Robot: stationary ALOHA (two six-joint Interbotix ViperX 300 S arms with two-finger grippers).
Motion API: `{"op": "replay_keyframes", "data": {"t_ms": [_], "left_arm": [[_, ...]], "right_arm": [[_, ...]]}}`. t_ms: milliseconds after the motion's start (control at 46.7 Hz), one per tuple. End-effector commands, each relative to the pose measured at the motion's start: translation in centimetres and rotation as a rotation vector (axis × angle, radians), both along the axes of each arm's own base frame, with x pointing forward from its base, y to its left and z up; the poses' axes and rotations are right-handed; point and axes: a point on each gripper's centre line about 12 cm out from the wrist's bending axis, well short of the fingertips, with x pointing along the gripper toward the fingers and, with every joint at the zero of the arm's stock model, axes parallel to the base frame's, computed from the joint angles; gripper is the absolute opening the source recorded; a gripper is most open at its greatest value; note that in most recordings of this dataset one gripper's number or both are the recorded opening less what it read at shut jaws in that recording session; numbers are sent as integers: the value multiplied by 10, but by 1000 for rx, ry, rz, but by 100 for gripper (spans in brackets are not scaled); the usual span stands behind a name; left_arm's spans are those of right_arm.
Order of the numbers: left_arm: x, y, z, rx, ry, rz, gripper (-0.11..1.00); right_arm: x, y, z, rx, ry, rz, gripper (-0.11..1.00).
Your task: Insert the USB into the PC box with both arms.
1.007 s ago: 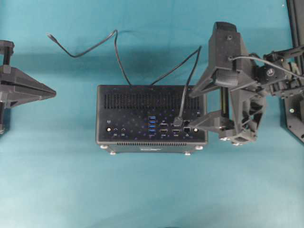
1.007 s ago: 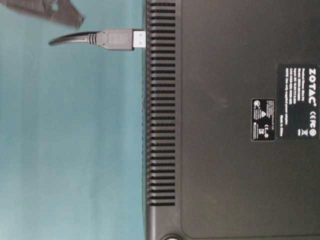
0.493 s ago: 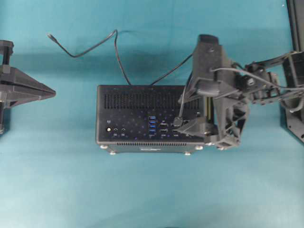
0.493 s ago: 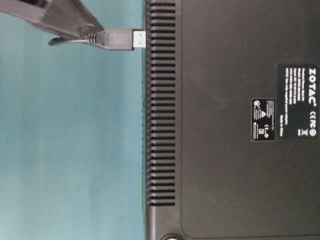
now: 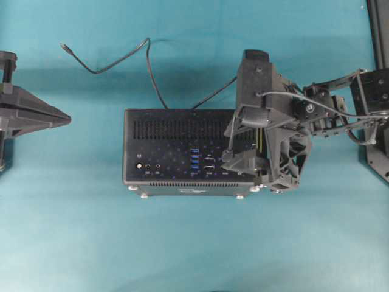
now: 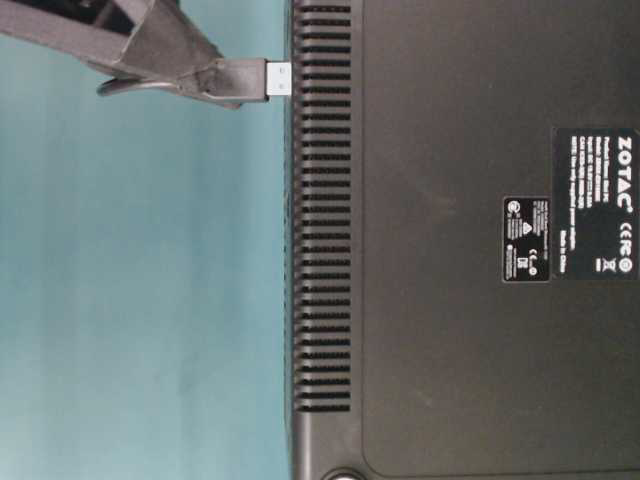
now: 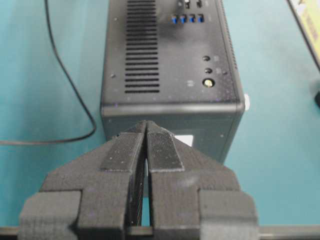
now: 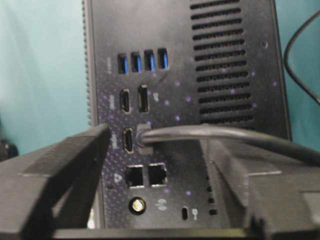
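Observation:
The black PC box [image 5: 176, 152] lies in the middle with its port face up; it also shows in the left wrist view [image 7: 170, 75]. The USB [image 6: 245, 80] stands on that face beside an HDMI port, its silver tip still showing outside the box [image 6: 450, 300]. In the right wrist view the USB [image 8: 144, 136] sits between the fingers with gaps on both sides. My right gripper [image 5: 228, 145] is open and straddles it, partly hiding it from overhead. My left gripper [image 5: 67, 117] is shut and empty, left of the box.
The cable [image 5: 149, 73] loops behind the box, and its slim tip [image 5: 62, 45] lies at the far left. A column of blue USB ports [image 5: 194, 159] sits mid-face. The right arm's base [image 5: 377, 140] stands at the right edge.
My right gripper has moved left over the box and its fingers now stand on either side of the USB. The USB, the box and the left gripper have not moved.

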Motion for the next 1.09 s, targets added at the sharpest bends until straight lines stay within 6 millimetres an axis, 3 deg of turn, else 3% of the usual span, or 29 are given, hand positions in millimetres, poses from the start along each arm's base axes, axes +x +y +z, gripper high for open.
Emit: {"op": "replay_keyframes", "data": {"t_ms": [0,257,643,921,1071], "left_arm": [[1,0,7,7,-19,-3,0],[-1,0,8,5,-25,-3,0],[-2,0,7,5,-25,-3,0],[-2,0,7,3,-26,-1,0],[-2,0,7,3,-28,-2,0]], "right_arm": [[2,3,14,10,-39,4,68],[2,8,10,11,-29,16,55],[2,8,9,13,-32,16,45],[3,8,8,11,-20,16,20],[3,8,11,11,-17,17,12]]}}
